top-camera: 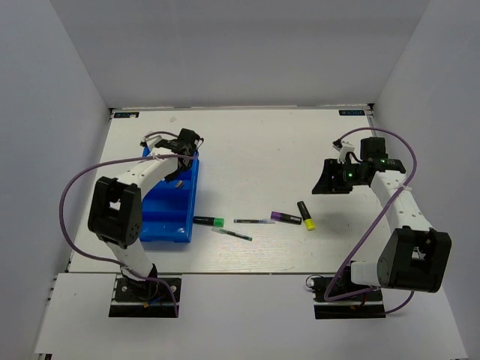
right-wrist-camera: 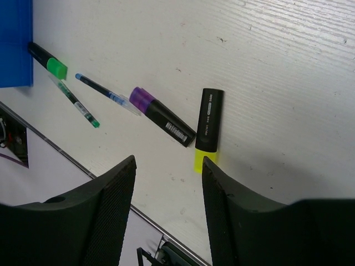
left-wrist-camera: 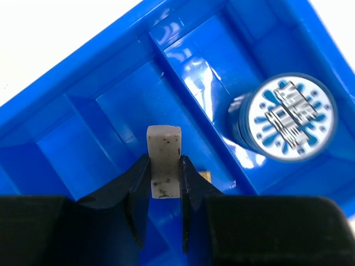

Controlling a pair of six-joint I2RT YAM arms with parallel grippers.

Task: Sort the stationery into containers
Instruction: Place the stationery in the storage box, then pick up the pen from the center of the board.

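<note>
Pinched upright in the left hand [left-wrist-camera: 165, 176], the whitish eraser [left-wrist-camera: 164, 145] hangs over a blue tray [left-wrist-camera: 72, 72] compartment, with a divider [left-wrist-camera: 188, 94] just to the hand's right, so a skewed release may bounce it into the patterned roll [left-wrist-camera: 291, 116]'s slot.

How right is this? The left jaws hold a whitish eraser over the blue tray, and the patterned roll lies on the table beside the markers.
One part is wrong. The patterned roll is not on the table; it lies inside a compartment of the blue tray, as the left wrist view shows. The left jaws do hold the whitish eraser over that tray.
</note>
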